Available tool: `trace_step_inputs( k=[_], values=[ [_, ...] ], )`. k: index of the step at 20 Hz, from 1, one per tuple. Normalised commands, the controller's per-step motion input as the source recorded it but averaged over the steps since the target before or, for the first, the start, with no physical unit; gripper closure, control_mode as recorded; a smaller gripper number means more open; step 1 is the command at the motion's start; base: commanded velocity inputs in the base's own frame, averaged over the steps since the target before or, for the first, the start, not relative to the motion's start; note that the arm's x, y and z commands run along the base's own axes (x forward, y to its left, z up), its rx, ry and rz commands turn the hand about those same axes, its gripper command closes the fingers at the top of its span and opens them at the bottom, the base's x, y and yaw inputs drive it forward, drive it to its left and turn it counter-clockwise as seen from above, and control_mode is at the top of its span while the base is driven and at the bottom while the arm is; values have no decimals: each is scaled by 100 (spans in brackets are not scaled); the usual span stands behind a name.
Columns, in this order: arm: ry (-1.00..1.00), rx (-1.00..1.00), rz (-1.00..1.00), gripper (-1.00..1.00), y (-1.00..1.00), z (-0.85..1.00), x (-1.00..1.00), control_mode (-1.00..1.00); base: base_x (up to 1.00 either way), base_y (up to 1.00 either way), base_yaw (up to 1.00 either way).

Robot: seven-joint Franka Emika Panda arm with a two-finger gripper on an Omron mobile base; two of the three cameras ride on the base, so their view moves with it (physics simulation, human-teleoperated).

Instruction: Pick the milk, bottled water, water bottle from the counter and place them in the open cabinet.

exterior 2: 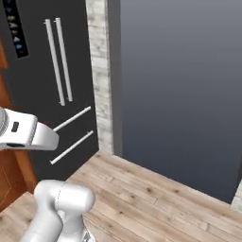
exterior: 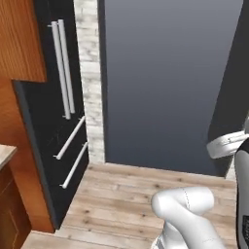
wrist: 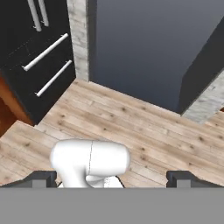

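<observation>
Claw (wrist: 111,178) spread wide, gripping nothing, tips apart above plank floor (wrist: 131,127). Left base view: counter (exterior: 5,153) corner at left edge, beside black appliance (exterior: 44,136). Right base view: small control panel (exterior 2: 14,28) up top. Milk, bottles: whereabouts impossible to tell.

We see flat, even rendered light with no clear source. The grey wall (exterior: 170,82) fades from paler at top to darker lower down. The plank floor (wrist: 144,127) is bright and casts almost no shadows. The black fridge (exterior 2: 42,71) shows no glare. Edges look soft and slightly pixelated; nothing bends at the borders.
</observation>
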Motion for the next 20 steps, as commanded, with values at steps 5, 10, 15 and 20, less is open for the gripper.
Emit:
trace_step_inputs(
  k=[5, 10, 15, 20],
  values=[
    [0, 0, 0, -100, 0, 0, 0, 100, -14, -56, -48],
    [0, 0, 0, -100, 0, 0, 0, 100, -18, -51, -42],
    [0, 0, 0, -100, 0, 0, 0, 100, -17, -50, -41],
    [0, 0, 0, -100, 0, 0, 0, 100, -2, -39, -41]
  ],
)
